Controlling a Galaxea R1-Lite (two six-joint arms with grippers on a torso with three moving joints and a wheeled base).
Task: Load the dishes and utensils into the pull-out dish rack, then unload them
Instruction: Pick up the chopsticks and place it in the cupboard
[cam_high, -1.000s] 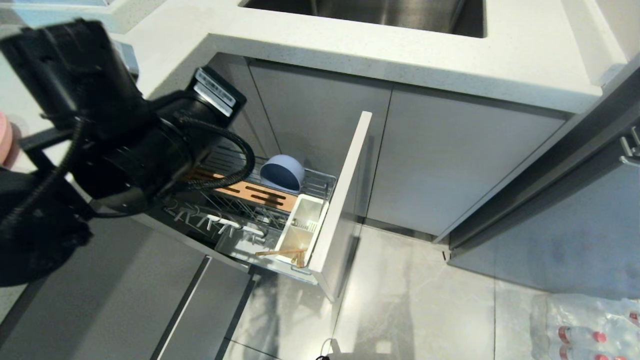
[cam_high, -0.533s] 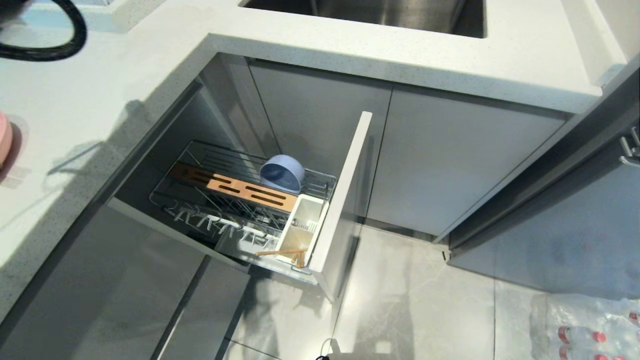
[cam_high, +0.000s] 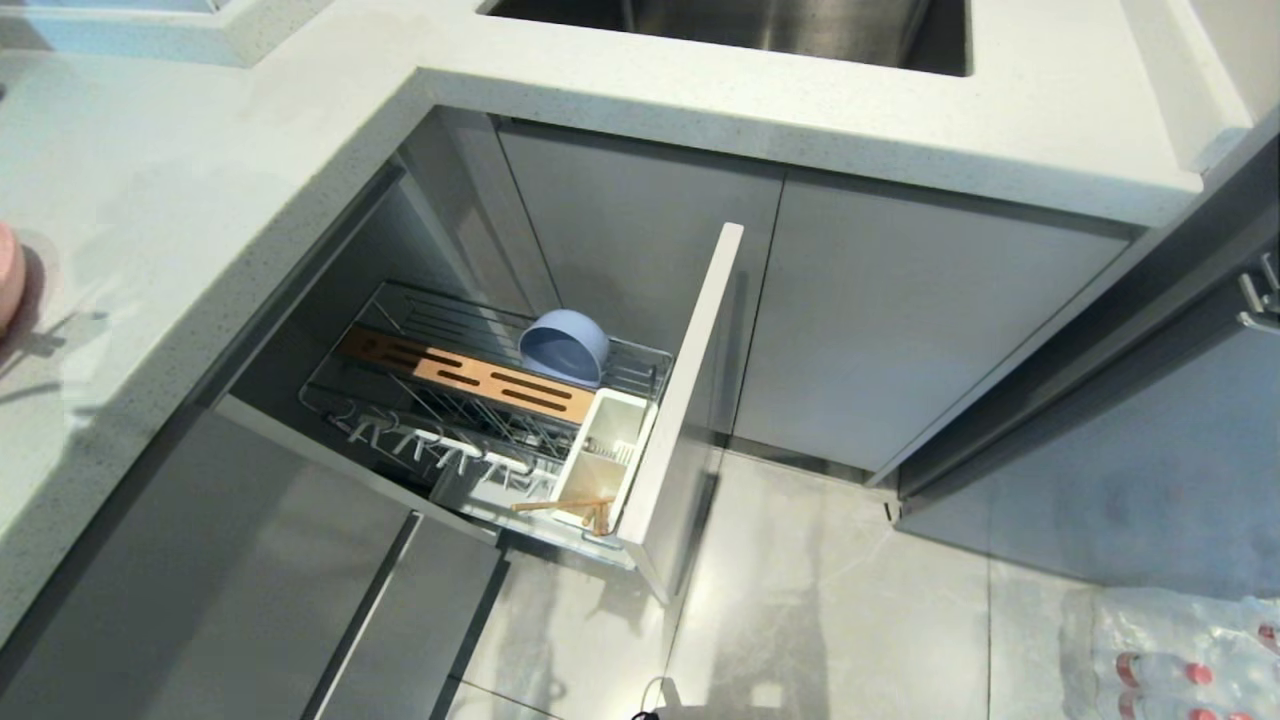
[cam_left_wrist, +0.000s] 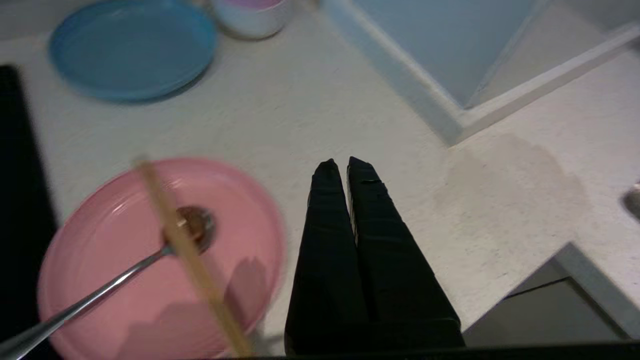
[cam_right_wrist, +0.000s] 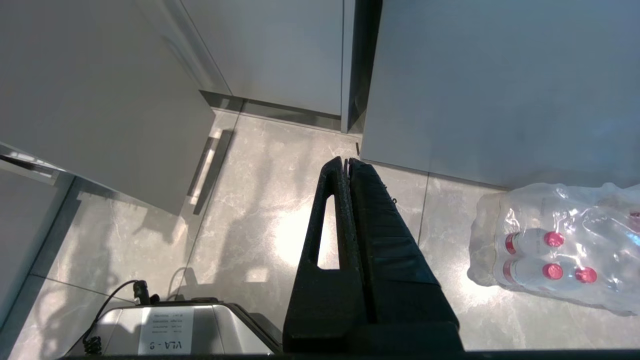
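Note:
The pull-out dish rack (cam_high: 688, 400) stands slid out below the counter. The blue-grey bowl (cam_high: 565, 346) leans on its side in the wire basket, behind the wooden slotted insert (cam_high: 480, 376). A wooden chopstick (cam_high: 562, 505) lies in the white cutlery holder (cam_high: 612, 440). On the counter sits the pink plate (cam_left_wrist: 125, 280), with the spoon (cam_left_wrist: 115, 285) and another chopstick (cam_left_wrist: 192, 262) lying across it. My left gripper (cam_left_wrist: 345, 162) hovers shut and empty over the bare counter just beside the plate. My right gripper (cam_right_wrist: 346, 160) hangs shut and empty above the floor.
A light blue plate (cam_left_wrist: 132, 47) and stacked pink and white bowls (cam_left_wrist: 252, 15) sit farther along the counter. The sink (cam_high: 730, 25) is behind the rack. A wrapped pack of water bottles (cam_right_wrist: 555, 250) lies on the floor by the grey cabinets.
My left arm, which covered the rack a second ago, has swung up and left out of the head view to above the counter. The rack and the bowl have not moved.

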